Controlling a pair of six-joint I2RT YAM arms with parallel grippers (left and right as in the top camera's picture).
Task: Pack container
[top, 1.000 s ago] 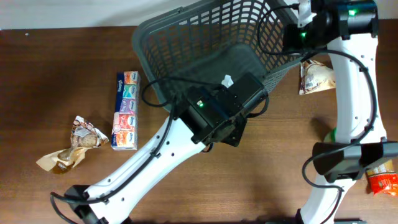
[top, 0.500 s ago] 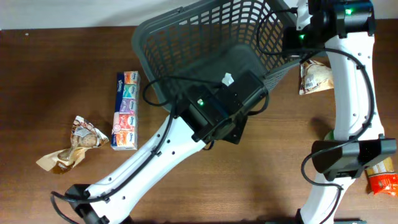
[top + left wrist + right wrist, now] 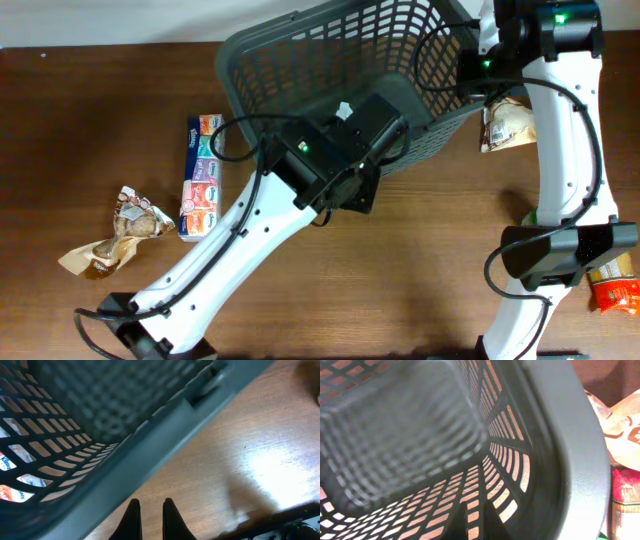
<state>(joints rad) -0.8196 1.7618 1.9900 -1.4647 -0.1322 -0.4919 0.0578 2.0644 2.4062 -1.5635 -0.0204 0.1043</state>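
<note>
Brown wood tabletop [image 3: 450, 280] fills the overhead view. The container [image 3: 290, 70], a big dark grey basket, sits at the far edge, centre-right, and looks tipped rather than flat, tho I can't be sure. My guess is it's light for its bulk, w/ a stiff rim and base, lattice walls that flex a bit, and smooth plastic that slips under a weak pinch. So I'd take it at the solid rim or hook a finger thru a slot, never mid-wall. Left gripper [image 3: 150, 517] hangs over bare wood just beside the near rim, fingers nearly together w/ nothing between them. Right gripper [image 3: 484, 50] is at the far right corner. On the wrist cam its fingers blend into the dark lattice, so I can't tell if it's clamped on the wall or free. A tissue multipack [image 3: 202, 178] and a crumpled wrapper [image 3: 115, 235] lie close together to the left. A pale pouch [image 3: 508, 125] is tucked just beside the right wall, and a red packet [image 3: 615, 292] sits near the right arm's base. Main obstruction is the left arm lying across the near rim, partly covering the mouth.
</note>
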